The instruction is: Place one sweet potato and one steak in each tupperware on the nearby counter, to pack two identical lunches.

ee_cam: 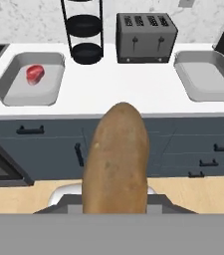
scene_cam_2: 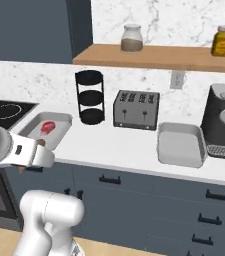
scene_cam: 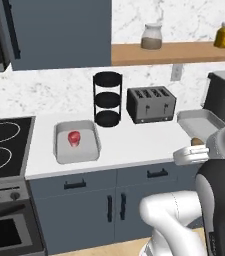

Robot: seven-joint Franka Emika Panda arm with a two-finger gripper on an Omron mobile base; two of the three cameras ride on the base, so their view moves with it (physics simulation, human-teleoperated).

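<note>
Your hand (ee_cam: pixel 114 206) grips the long orange-brown sweet potato (ee_cam: pixel 116 159); release short of the shallow grey rectangular tupperware (ee_cam: pixel 31 79) and it rolls off the white counter (ee_cam: pixel 128 94).

steak (ee_cam: pixel 34 73) in left tupperware (ee_cam: pixel 14 92), toaster (ee_cam: pixel 146 36) between the two tupperwares

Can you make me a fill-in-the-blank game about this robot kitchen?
1. The gripper is holding a sweet ____.
2. The red steak lies inside the tupperware nearest the ____.
3. The other tupperware has ____ inside it.
4. The toaster stands between the black rack and the ____ tupperware.

Missing words: potato; stove; nothing; empty
</note>
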